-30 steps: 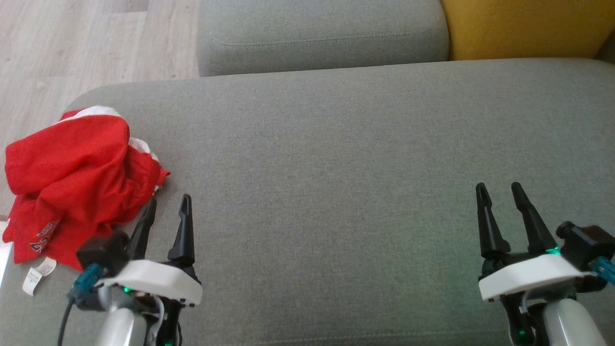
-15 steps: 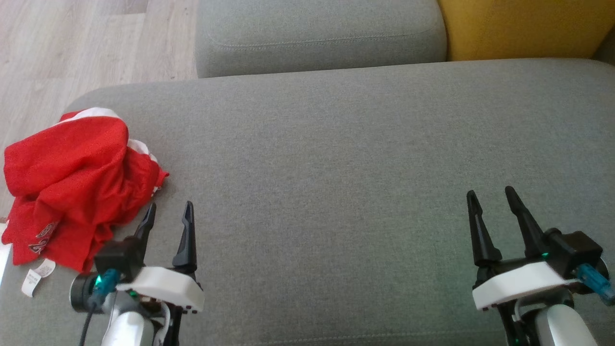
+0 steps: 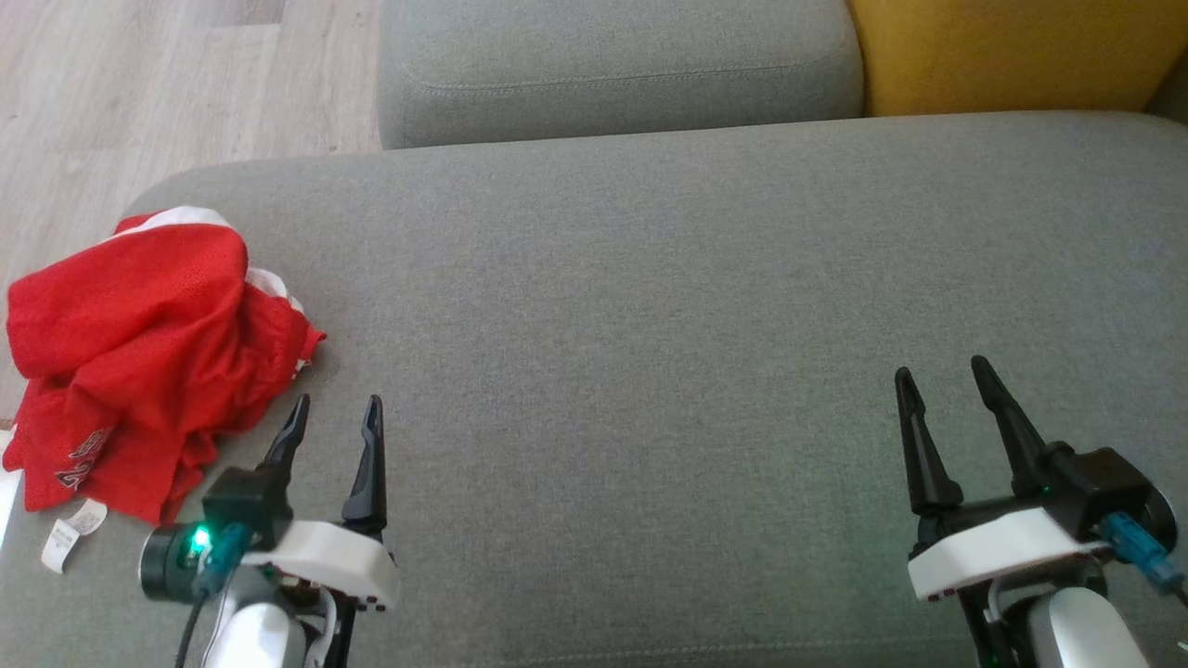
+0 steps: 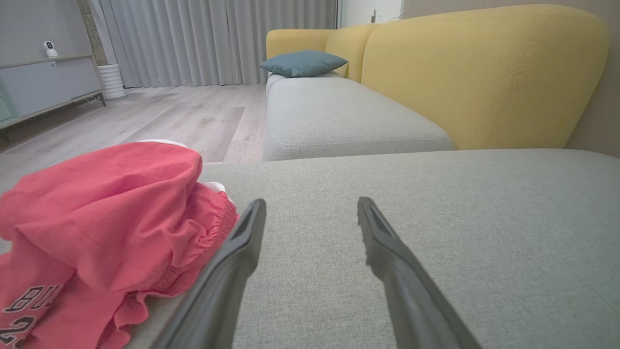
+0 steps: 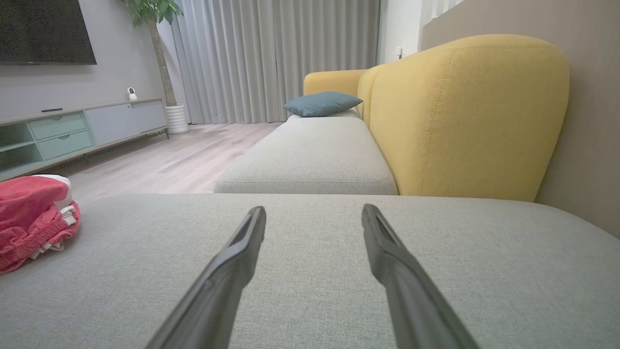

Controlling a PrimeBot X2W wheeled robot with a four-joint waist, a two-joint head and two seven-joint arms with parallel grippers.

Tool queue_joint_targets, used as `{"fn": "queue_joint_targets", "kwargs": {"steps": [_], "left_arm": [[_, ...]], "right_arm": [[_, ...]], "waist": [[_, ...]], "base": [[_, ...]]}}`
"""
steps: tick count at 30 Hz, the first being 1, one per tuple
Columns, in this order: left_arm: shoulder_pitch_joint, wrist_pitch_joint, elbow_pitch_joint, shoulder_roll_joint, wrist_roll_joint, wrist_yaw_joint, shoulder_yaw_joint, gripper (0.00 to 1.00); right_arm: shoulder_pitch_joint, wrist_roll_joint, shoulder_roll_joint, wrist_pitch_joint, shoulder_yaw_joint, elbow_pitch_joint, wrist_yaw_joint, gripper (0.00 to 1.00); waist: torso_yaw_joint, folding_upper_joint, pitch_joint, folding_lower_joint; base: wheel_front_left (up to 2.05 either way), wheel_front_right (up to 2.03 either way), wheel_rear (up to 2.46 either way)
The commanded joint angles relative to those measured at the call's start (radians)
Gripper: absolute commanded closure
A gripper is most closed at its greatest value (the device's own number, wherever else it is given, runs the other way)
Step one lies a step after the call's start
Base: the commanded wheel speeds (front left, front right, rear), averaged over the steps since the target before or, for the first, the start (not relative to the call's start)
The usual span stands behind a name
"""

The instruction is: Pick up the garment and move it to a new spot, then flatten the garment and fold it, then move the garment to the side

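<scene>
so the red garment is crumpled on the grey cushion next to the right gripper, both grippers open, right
Not quite: the red garment lies next to the left gripper, not the right gripper, as the head view shows. The rest holds.

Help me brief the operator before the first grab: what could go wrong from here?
1. The red garment lies crumpled at the left edge of the grey cushion; a sideways nudge from the open left gripper could push it onto the floor.
2. Its layers are bunched, so a pinch may catch several folds and lift a tangle.
</scene>
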Motion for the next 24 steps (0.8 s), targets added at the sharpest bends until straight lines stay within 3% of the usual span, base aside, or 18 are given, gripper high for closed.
{"fn": "queue_joint_targets", "kwargs": {"steps": [1, 17, 24], "left_arm": [[-0.058, -0.012, -0.031, 0.007, -0.007, 0.008, 0.038, 0.00], [-0.062, -0.012, -0.033, 0.000, -0.008, 0.013, 0.051, 0.00], [-0.076, -0.012, -0.043, 0.003, 0.002, 0.021, 0.060, 0.00]], "right_arm": [[-0.024, 0.008, 0.001, -0.010, 0.022, -0.032, 0.008, 0.00], [-0.028, 0.029, 0.004, -0.015, 0.014, -0.019, 0.008, 0.00], [-0.026, 0.033, 0.004, -0.010, 0.009, -0.029, 0.008, 0.00]], "waist": [[0.000, -0.0001, 0.000, 0.0000], [0.010, -0.0001, -0.001, 0.0000], [0.069, -0.0001, -0.003, 0.0000]], "base": [[0.00, 0.00, 0.00], [0.00, 0.00, 0.00], [0.00, 0.00, 0.00]]}}
